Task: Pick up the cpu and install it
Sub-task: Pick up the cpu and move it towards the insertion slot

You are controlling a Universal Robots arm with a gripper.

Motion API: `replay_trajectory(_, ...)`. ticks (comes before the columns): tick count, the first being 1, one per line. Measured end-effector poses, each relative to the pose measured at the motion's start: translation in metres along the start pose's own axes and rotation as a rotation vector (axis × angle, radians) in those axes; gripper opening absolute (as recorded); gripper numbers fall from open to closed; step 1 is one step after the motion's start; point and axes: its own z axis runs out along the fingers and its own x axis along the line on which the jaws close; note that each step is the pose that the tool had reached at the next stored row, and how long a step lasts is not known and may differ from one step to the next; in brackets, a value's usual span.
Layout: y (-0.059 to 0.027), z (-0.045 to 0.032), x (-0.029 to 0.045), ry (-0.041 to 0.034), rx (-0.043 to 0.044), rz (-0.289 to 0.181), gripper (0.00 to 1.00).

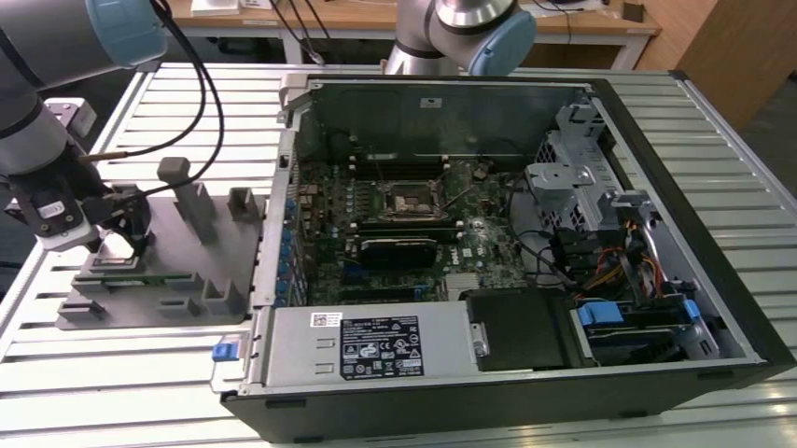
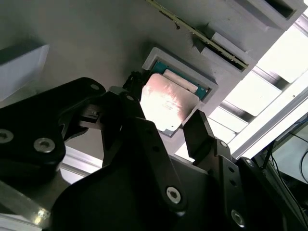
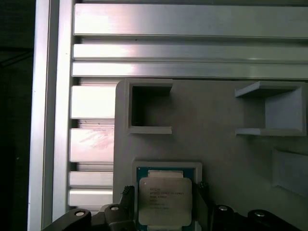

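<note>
The gripper (image 3: 164, 190) hangs low over the tray (image 1: 174, 252). Its fingers (image 2: 204, 130) sit slightly wider than the cpu (image 2: 169, 100) and straddle two opposite edges, likely so that a squeeze catches the rim rather than the metal top. The cpu lies flat in a square recess near the tray's edge, which keeps it squared to the jaws. It does not look clamped or lifted yet. The socket (image 1: 409, 201), well apart from the tray, appears unfilled
</note>
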Motion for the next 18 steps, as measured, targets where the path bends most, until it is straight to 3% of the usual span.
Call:
replay_trajectory(7,0.0003,0.0000,0.0016,-0.0024,0.0006,0.000,0.61)
replay_trajectory(9,0.0003,-0.0002,0.0016,-0.0022,0.0013,0.000,0.60)
replay_trajectory(10,0.0003,-0.0002,0.0016,-0.0023,0.0013,0.000,0.53)
replay_trajectory(13,0.0006,-0.0013,0.0016,-0.0024,0.0015,0.000,0.53)
replay_trajectory(16,0.0008,-0.0058,0.0016,-0.0023,0.0016,0.000,0.53)
replay_trajectory(17,0.0014,-0.0163,0.0016,-0.0023,0.0018,0.000,0.53)
replay_trajectory(18,0.0016,-0.0197,0.0015,-0.0024,0.0017,0.000,0.53)
